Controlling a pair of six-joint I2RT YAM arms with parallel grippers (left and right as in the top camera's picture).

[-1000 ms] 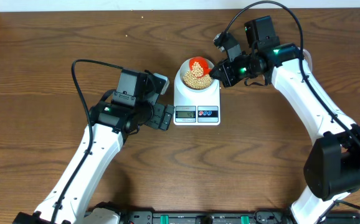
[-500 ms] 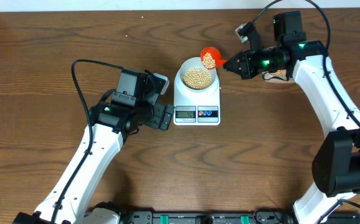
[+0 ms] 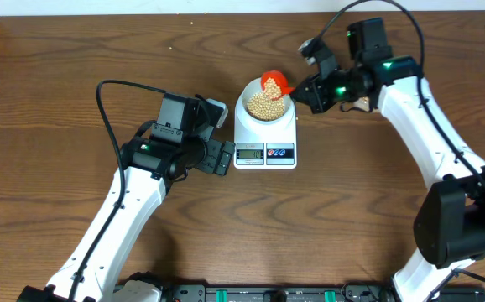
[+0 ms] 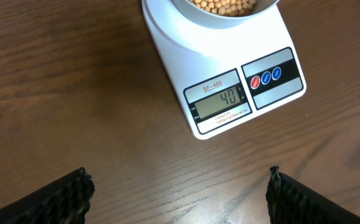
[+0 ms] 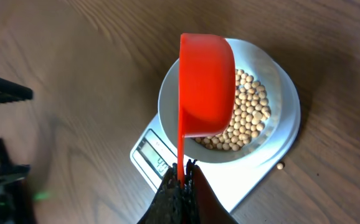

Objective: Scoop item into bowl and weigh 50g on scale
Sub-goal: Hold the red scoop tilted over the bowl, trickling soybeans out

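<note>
The white bowl (image 3: 265, 105) sits on the white scale (image 3: 265, 138) and holds tan beans (image 3: 263, 104). The scale's display (image 4: 220, 102) reads 40 in the left wrist view. My right gripper (image 3: 303, 91) is shut on the handle of a red scoop (image 3: 273, 83), which is tilted over the bowl's right rim. In the right wrist view the scoop (image 5: 205, 87) covers part of the bowl (image 5: 273, 93) and beans (image 5: 248, 118). My left gripper (image 4: 179, 196) is open and empty, just left of the scale (image 4: 186, 37).
One loose bean (image 5: 280, 165) lies on the table beside the scale. A container with beans is partly hidden behind my right arm (image 3: 362, 102). Black fixtures (image 3: 251, 294) line the front edge.
The right gripper moved the scoop left, back over the bowl. The left arm has not moved.
</note>
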